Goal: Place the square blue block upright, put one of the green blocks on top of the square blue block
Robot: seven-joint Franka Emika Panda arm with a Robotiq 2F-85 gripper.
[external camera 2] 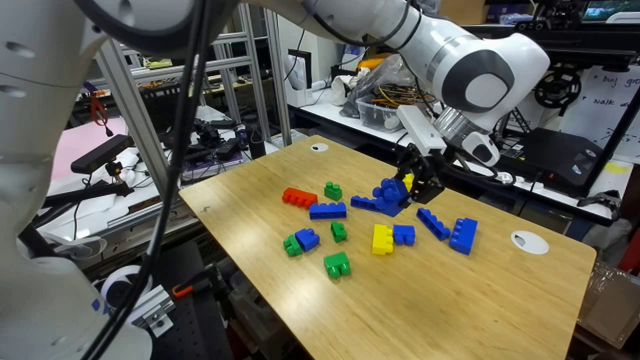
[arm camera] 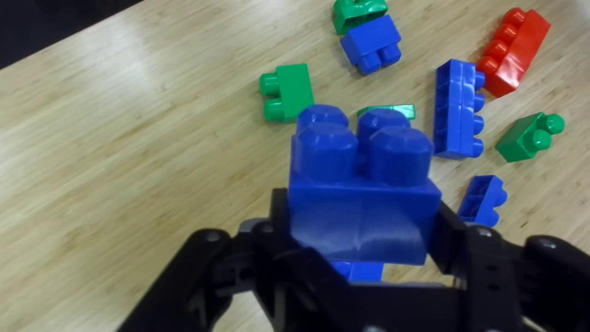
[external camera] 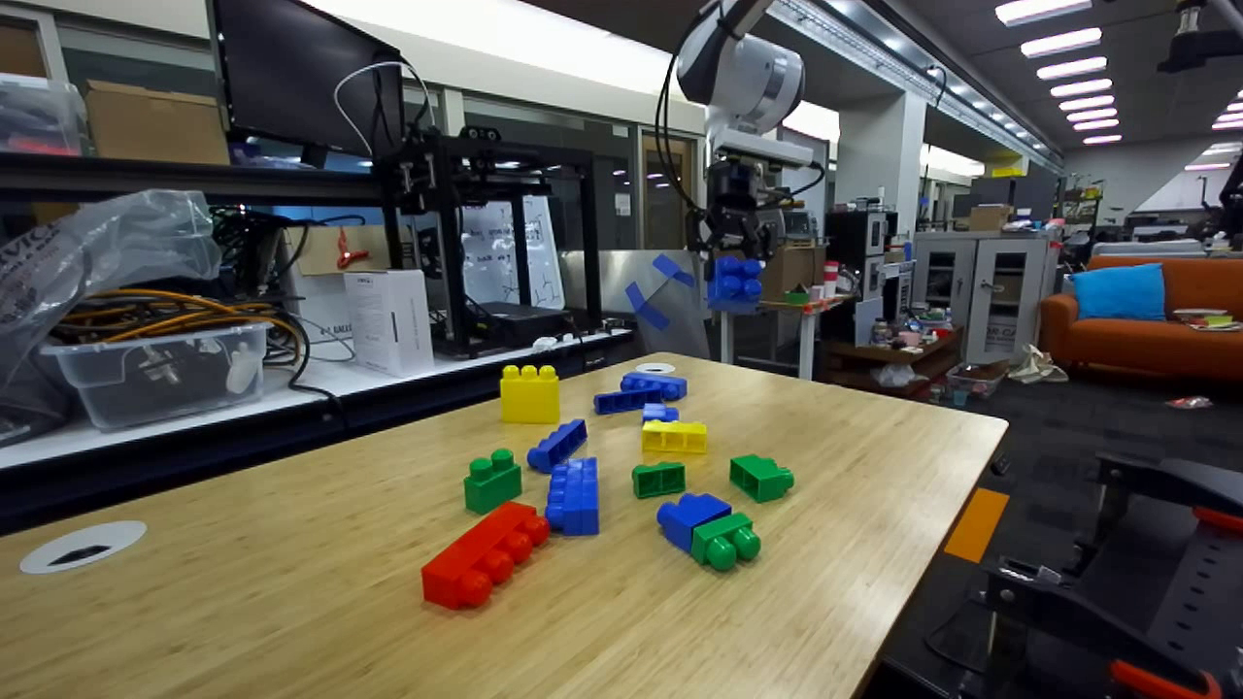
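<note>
The square blue block [external camera: 735, 284] is in the air above the table, its studs facing sideways. It also shows in an exterior view [external camera 2: 391, 196] and in the wrist view [arm camera: 359, 221]. My gripper [external camera: 735, 238] is shut on it, a finger on each side, as the wrist view [arm camera: 362, 207] shows. Single green blocks lie on the table: one on its side [external camera: 761, 477], a smaller one [external camera: 658, 479], partly hidden behind the held block in the wrist view [arm camera: 396, 110], and one standing studs up [external camera: 492, 481]. I cannot tell which green one is meant.
A blue brick [external camera: 694, 517] lies against a green one [external camera: 726, 541]. A red brick [external camera: 486, 555], long blue bricks [external camera: 575, 497], a standing yellow brick [external camera: 529, 396] and a lying yellow one [external camera: 674, 438] are on the table. A shelf [external camera: 369, 379] runs along one side.
</note>
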